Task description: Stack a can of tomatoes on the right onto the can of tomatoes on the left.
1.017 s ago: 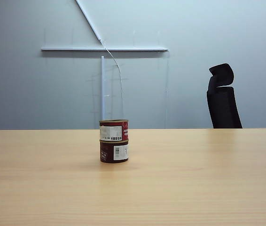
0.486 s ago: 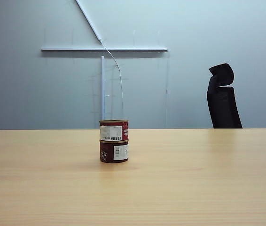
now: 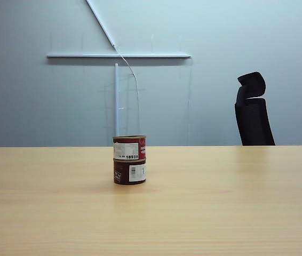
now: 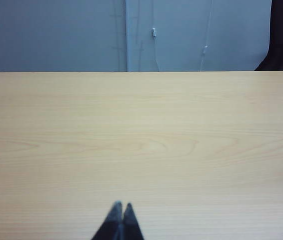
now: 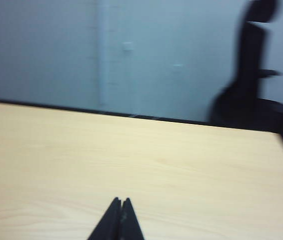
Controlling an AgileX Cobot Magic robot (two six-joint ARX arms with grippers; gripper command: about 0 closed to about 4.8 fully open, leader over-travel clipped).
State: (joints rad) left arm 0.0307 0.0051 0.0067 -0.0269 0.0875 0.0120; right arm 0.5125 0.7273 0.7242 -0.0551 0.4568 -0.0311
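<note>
Neither can moved: barcoded upper can (image 3: pixel 129 148) tops lower can (image 3: pixel 129 172); left pincer (image 4: pixel 120 206), right pincer (image 5: pixel 120 201) closed.

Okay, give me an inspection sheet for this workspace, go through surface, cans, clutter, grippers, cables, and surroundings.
Surface: light wooden table, bare apart from the cans.
Job's things: upper tomato can sits upright on the lower tomato can, edges lined up.
Clutter: nothing seen.
Grippers: left gripper shut, empty, over bare table; right gripper shut, empty, over bare table; neither shows in the exterior view.
Cables: thin wire hanging on the wall behind.
Surroundings: grey wall, black chair behind the table's far right.
</note>
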